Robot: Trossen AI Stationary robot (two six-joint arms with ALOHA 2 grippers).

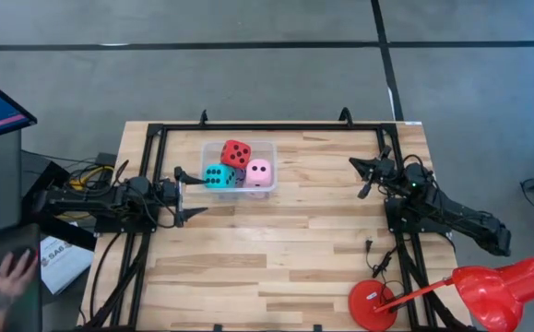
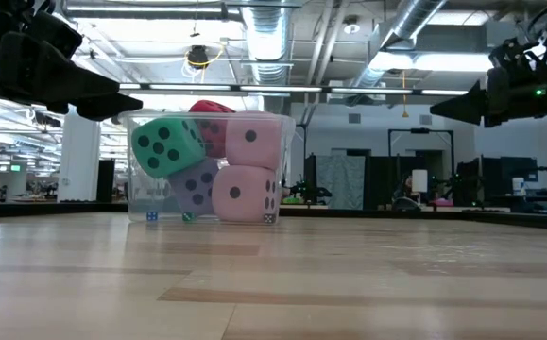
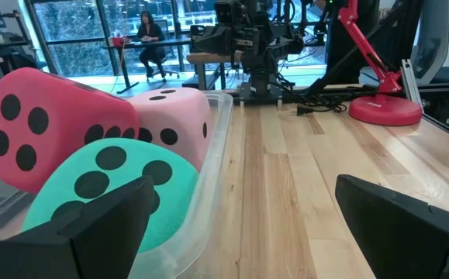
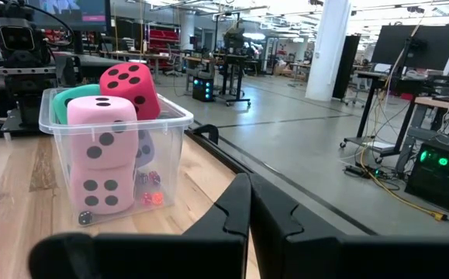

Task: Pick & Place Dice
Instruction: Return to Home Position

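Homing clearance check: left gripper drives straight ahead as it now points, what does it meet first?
Probably the clear plastic tub: one finger of the open left gripper lines up with its near wall; the other faces bare wooden table. Height margin unclear.

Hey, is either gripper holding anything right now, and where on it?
Nothing is held: left gripper open beside the tub, right gripper shut and empty, away from it.

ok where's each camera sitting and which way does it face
High view: above the table, straight down; left gripper beside the clear tub, right gripper farther off.
Low view: table-top height, level across at the tub; both grippers at top corners.
Left wrist view: on the left wrist, past its open fingers along the tub.
Right wrist view: on the right wrist, facing the tub over its gripper.
Shared: all four show the red die.
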